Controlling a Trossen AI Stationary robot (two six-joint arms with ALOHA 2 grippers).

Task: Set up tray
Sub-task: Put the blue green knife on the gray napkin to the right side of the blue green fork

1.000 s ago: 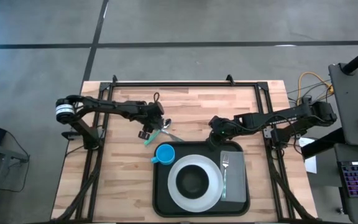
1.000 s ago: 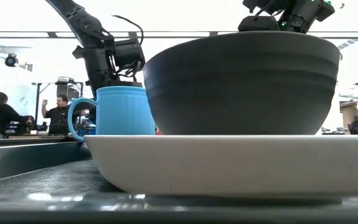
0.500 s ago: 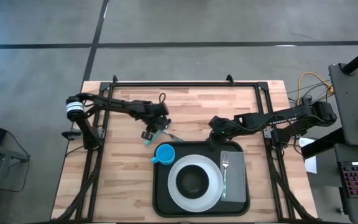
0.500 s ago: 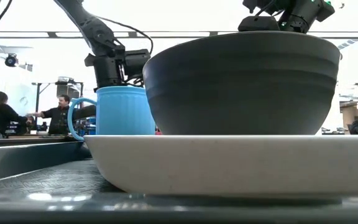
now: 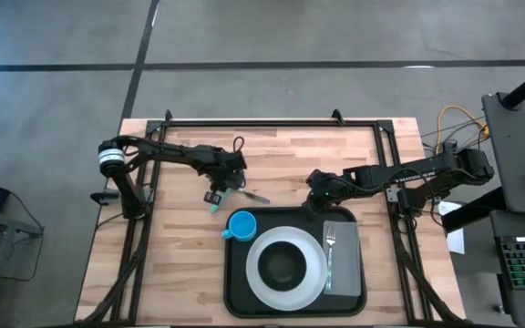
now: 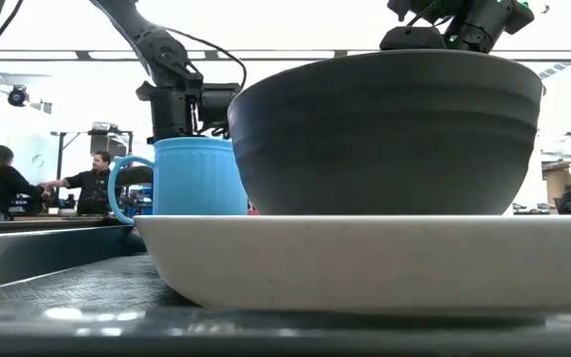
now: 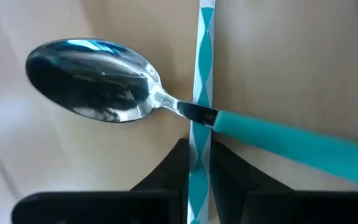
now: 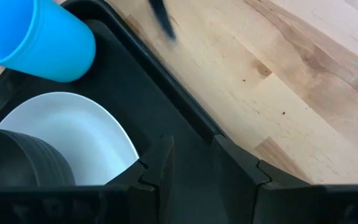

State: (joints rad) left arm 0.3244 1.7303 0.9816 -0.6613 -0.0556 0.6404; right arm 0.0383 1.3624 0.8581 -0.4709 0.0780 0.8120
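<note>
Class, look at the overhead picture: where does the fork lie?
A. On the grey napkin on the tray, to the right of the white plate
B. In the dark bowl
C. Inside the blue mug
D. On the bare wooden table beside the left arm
A: in the high view the fork lies on the grey napkin, which lies on the black tray to the right of the white plate.

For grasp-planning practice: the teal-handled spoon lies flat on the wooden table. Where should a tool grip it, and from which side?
On the spoon, grip the straight teal handle from above, across its narrow width: it lies flat, and the rounded bowl would probably slip.
</note>
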